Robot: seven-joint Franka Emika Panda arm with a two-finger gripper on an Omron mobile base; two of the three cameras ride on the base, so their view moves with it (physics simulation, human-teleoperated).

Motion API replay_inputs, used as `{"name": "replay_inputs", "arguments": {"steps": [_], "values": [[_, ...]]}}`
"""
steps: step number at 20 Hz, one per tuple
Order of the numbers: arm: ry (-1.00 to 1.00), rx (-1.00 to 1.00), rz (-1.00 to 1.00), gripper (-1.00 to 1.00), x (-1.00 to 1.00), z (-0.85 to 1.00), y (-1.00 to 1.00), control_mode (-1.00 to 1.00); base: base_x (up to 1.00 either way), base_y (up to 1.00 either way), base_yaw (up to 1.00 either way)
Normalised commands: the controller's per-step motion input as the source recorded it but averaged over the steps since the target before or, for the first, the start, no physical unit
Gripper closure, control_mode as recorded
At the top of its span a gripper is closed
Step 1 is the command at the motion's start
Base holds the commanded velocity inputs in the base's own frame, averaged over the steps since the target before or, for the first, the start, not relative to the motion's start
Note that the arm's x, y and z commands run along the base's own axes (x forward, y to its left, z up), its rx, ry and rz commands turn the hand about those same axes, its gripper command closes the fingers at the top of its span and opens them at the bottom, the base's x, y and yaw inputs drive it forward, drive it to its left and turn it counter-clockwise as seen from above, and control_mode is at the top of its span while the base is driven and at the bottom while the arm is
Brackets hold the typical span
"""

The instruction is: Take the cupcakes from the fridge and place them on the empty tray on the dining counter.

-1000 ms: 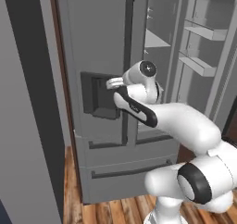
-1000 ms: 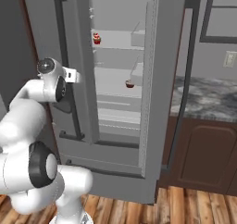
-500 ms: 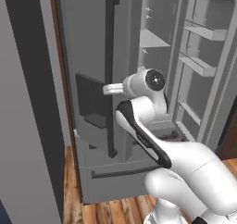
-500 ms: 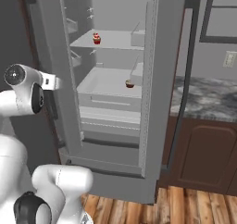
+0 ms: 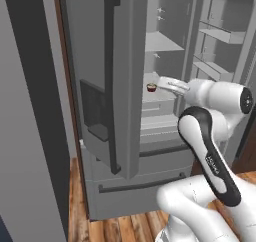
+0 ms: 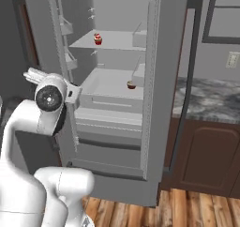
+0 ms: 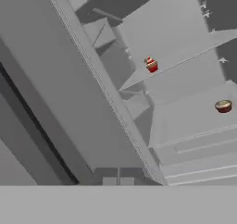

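Observation:
The fridge [image 5: 115, 151] stands with both upper doors open. On its upper shelf sits the red-topped cupcake [image 6: 97, 38], also in the hand view [image 7: 151, 65]. The tan-topped cupcake [image 6: 131, 85] rests on the shelf below [image 7: 223, 106] and shows in the left base view [image 5: 151, 87]. My gripper [image 5: 162, 81] hovers just right of that tan cupcake, at the mouth of the compartment, shut with nothing in it. Its fingertips [image 7: 118, 181] sit close together. The tray and the dining counter are out of view.
The left fridge door [image 5: 107, 81] with its long dark handle hangs open close to my arm. The right door [image 6: 187, 80] stands open beside a marbled wall counter [image 6: 208, 99] over dark cabinets. Wooden floor [image 6: 197, 212] lies below.
The left door has swung wider open. My hand has left the door front and moved to the open compartment. The jaws have stayed closed.

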Motion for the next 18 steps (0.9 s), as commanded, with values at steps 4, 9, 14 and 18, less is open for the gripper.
{"name": "replay_inputs", "arguments": {"steps": [4,9,14,18], "values": [[0.07,0.63,0.21,1.0,0.12,-0.05,-0.38,-1.0,0.0,0.0,0.0],[0.26,0.22,0.01,1.0,0.59,-0.23,0.09,-1.0,0.0,0.0,0.0],[0.39,0.27,0.08,1.0,0.74,-0.08,0.0,-1.0,0.0,0.0,0.0],[0.13,0.14,0.06,1.0,0.68,-0.18,0.0,-1.0,0.0,0.0,0.0]]}}
